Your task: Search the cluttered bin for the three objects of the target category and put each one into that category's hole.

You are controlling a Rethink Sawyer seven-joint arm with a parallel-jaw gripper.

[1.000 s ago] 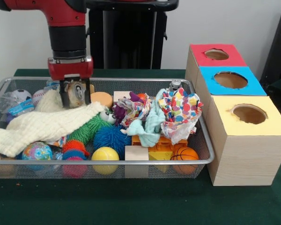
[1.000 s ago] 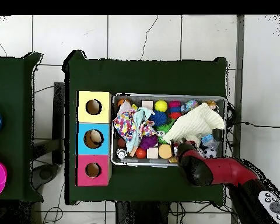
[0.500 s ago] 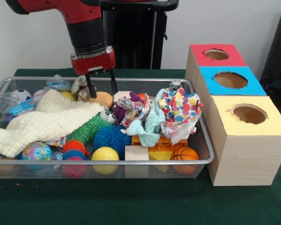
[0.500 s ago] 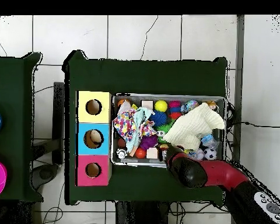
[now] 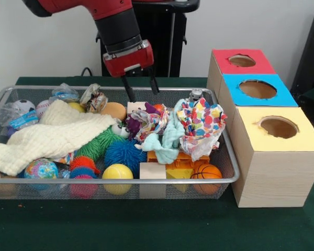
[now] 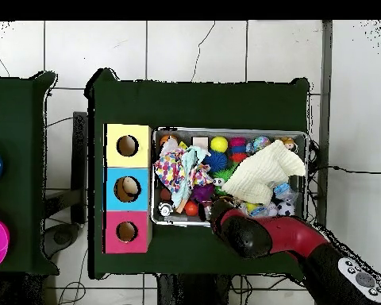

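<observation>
Hand (image 5: 142, 90) spread and empty above the bin (image 5: 220, 146); overhead, the arm (image 6: 253, 234) hides it.

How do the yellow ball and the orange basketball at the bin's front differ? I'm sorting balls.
The smooth yellow ball is plain; the orange toy basketball carries black seam lines. The yellow ball sits left of the wooden cube, the basketball right of it. Both rest against the wire bin's front rim.

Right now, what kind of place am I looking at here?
Probably a robot research lab: a red arm's gripper hangs over a wire bin of toys, beside three coloured boxes with holes, on a green-covered table.
</observation>
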